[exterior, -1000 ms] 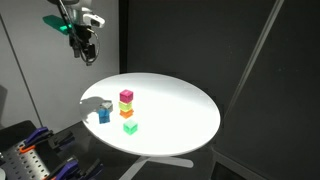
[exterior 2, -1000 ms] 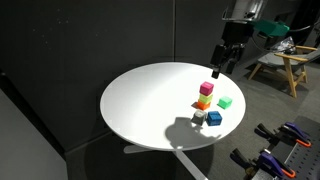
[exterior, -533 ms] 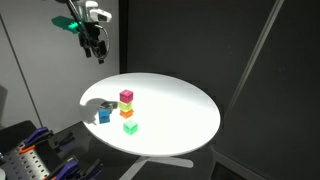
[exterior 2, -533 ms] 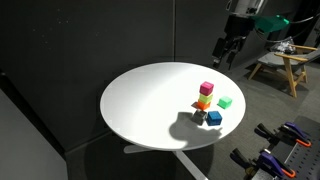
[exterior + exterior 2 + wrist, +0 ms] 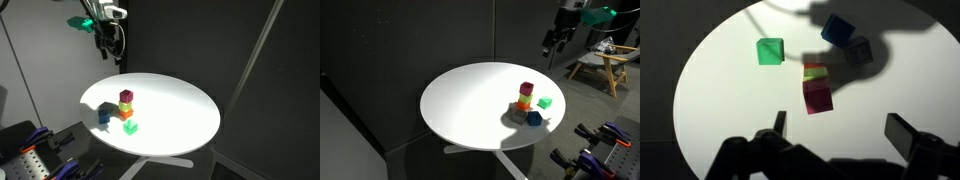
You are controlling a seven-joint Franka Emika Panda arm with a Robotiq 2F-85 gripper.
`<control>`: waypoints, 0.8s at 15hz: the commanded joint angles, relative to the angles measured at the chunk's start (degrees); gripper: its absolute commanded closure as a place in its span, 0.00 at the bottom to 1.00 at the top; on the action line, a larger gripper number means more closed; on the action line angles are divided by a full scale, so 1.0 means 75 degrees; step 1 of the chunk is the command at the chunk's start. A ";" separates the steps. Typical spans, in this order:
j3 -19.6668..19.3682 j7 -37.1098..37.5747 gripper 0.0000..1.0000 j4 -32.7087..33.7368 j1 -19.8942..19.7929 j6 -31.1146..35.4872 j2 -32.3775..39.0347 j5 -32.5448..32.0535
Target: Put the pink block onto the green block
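The pink block (image 5: pixel 126 97) (image 5: pixel 526 88) (image 5: pixel 819 97) sits on top of a small stack, over a lime-yellow cube and an orange cube (image 5: pixel 127 113). The green block (image 5: pixel 130 127) (image 5: pixel 545 102) (image 5: pixel 769 50) lies alone on the round white table (image 5: pixel 175 105), a short way from the stack. My gripper (image 5: pixel 111 42) (image 5: pixel 555 40) (image 5: pixel 839 128) is high above the table, open and empty, well apart from all blocks.
A blue cube (image 5: pixel 104 117) (image 5: pixel 534 118) (image 5: pixel 837 28) and a grey cube (image 5: pixel 859 52) lie next to the stack, in my arm's shadow. A wooden armchair (image 5: pixel 600 65) stands beyond the table. Tool racks (image 5: pixel 35 160) sit below the table edge.
My gripper has risen and moved across above the table, towards the stack. Its shadow now covers the blue and grey cubes. No block has moved.
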 commanded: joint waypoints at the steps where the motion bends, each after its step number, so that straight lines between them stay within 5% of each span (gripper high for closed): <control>1: -0.0241 -0.0142 0.00 0.0496 -0.0170 -0.0244 0.0453 -0.0191; 12: -0.0393 -0.0441 0.00 0.1794 -0.0059 -0.0254 0.2331 0.0009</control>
